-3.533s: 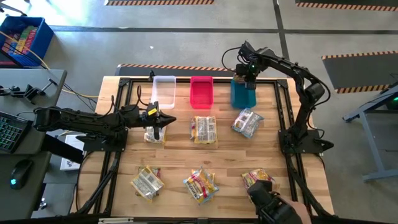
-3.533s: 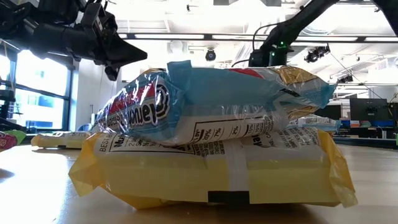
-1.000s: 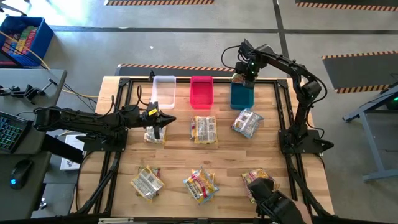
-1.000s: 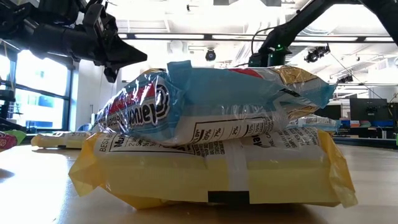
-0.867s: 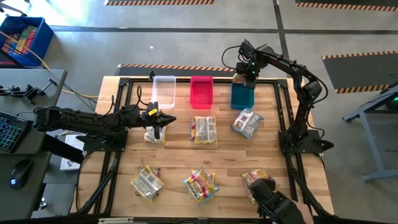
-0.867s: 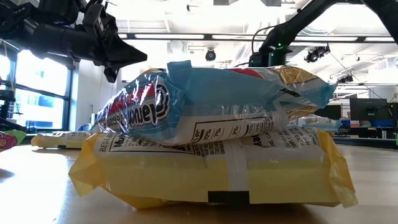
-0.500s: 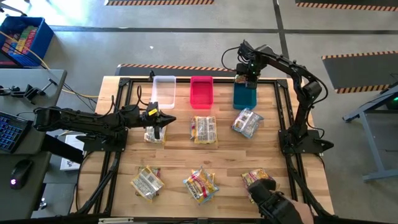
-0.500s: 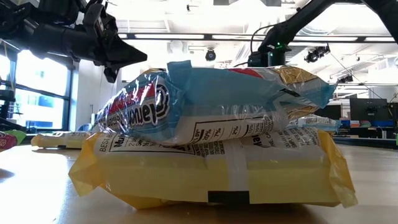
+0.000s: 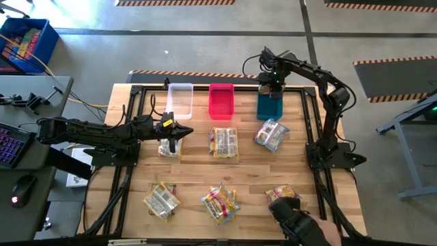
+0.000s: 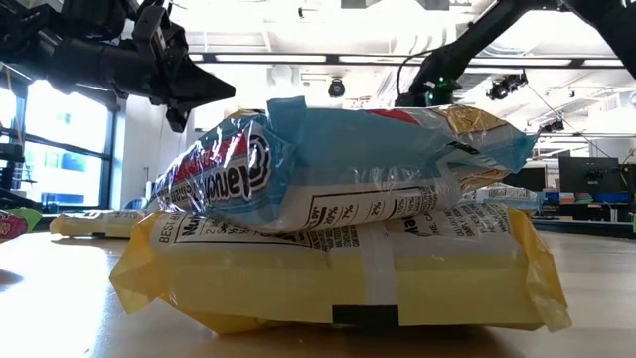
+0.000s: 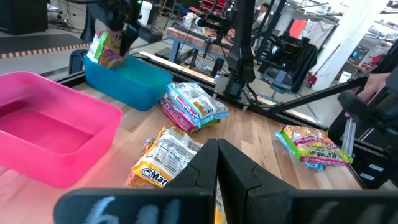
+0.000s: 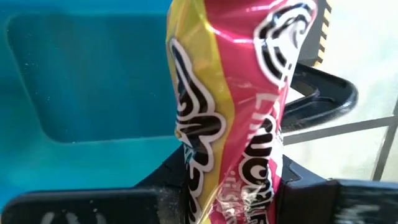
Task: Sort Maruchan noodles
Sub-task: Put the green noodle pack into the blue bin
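Note:
My right gripper (image 9: 270, 83) is over the far end of the teal bin (image 9: 270, 104), shut on a reddish-pink and yellow noodle packet (image 12: 236, 93). My left gripper (image 9: 179, 132) is shut and hovers over a silvery and yellow pile of packets (image 9: 168, 146), touching nothing; the low view shows the left gripper (image 10: 194, 88) raised off the table. More packets lie flat on the table: a yellow pile (image 9: 223, 142), a blue-silvery pile (image 9: 271, 134), and three piles near the near edge (image 9: 161, 200), (image 9: 220, 202), (image 9: 282, 195). My right gripper pinches the reddish-pink packet between its two fingers (image 12: 168, 183), across the packet's width near one end (image 12: 230, 168). The fingers come from above. The packet (image 11: 106, 46) hangs below them, lifted clear, over the teal bin's far end.
A clear bin (image 9: 180, 100) and a red-pink bin (image 9: 221, 100) stand beside the teal one along the far edge. A person's dark-gloved hand (image 9: 300, 225) is at the near edge by the pink-green packets. A blue-silvery packet on a yellow one (image 10: 338, 169) fills the low view.
My right gripper has shifted slightly over the teal bin and keeps hold of the packet. The gloved hand at the near edge has moved a little toward the table's left. My left arm has kept still.

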Controlling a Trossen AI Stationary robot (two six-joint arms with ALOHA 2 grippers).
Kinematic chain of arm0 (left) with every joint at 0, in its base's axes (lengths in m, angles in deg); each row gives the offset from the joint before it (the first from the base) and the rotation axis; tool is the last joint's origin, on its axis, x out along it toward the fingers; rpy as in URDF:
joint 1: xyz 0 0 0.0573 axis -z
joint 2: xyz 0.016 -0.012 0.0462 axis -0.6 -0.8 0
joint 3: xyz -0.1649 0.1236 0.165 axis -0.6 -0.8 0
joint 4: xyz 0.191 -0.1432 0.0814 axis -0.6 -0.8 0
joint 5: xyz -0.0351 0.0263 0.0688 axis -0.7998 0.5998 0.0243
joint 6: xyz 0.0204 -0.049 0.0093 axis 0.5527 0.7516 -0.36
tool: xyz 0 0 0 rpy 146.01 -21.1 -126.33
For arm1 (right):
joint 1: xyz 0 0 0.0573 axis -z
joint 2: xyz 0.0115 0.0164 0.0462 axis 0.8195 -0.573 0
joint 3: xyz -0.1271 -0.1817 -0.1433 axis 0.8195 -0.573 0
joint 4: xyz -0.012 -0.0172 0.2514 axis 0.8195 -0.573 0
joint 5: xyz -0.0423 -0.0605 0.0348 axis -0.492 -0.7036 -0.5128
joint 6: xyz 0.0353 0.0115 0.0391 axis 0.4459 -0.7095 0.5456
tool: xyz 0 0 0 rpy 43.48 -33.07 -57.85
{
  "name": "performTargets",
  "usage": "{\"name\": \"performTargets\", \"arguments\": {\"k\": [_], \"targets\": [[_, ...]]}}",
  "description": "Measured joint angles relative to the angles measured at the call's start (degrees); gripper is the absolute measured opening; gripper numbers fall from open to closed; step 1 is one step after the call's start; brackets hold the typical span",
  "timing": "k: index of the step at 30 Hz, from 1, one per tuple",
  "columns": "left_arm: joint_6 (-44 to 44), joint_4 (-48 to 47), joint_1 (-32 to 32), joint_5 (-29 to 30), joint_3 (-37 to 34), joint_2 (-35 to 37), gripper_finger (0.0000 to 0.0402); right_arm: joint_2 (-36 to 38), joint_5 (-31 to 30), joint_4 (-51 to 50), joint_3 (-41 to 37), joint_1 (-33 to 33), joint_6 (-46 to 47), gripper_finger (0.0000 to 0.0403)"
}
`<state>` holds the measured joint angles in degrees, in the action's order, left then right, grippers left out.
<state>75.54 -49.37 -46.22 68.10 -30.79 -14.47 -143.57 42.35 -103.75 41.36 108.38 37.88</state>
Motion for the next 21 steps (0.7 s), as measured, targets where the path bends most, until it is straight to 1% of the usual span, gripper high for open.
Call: {"name": "performTargets", "arguments": {"k": [14,21], "targets": [[0.37,-0.01,0.0,0.0,0.0,0.0,0.0,-3.08,-0.16,2.81,0.0,-0.2,-1.06,0.0091],[0.4,0.0,0.01,0.0,0.0,0.0,0.0,-3.43,0.13,5.44,0.0,-1.28,-1.33,0.0105]]}}
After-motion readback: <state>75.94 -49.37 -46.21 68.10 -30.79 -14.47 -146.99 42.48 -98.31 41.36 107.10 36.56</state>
